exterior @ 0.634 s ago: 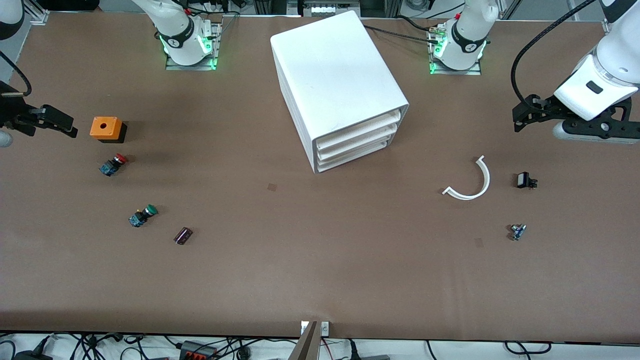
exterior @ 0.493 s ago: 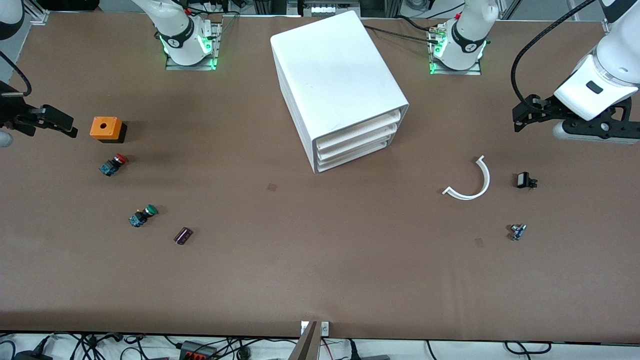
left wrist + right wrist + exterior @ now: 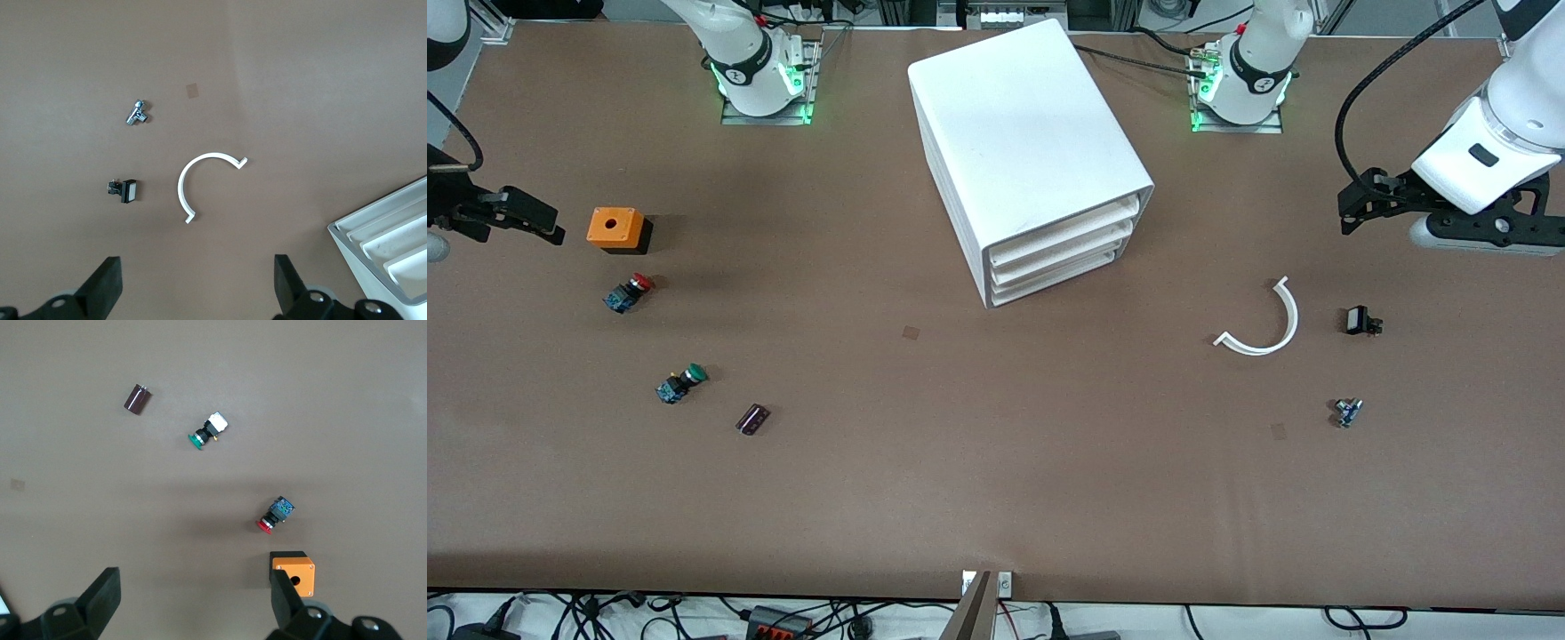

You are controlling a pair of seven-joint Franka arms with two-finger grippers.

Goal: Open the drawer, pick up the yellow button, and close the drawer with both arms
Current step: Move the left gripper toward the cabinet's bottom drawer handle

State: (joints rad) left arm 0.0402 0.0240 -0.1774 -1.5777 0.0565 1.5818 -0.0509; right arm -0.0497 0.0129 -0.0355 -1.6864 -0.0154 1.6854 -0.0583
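Note:
The white cabinet (image 3: 1023, 133) stands mid-table, its three drawers facing the front camera and all pushed in. The uppermost drawer (image 3: 1063, 233) is shut. The yellow button is hidden. My left gripper (image 3: 1352, 212) hovers open and empty over the table at the left arm's end; in the left wrist view (image 3: 197, 273) its fingers stand wide apart, with the cabinet's corner (image 3: 393, 247) at the edge. My right gripper (image 3: 544, 224) hovers open and empty at the right arm's end, beside an orange box (image 3: 615, 228); the right wrist view (image 3: 193, 587) shows its fingers wide apart.
Toward the right arm's end lie a red-capped button (image 3: 630, 292), a green-capped button (image 3: 681, 382) and a dark cylinder (image 3: 752, 419). Toward the left arm's end lie a white curved strip (image 3: 1263, 322), a small black part (image 3: 1360, 321) and a small metal part (image 3: 1347, 412).

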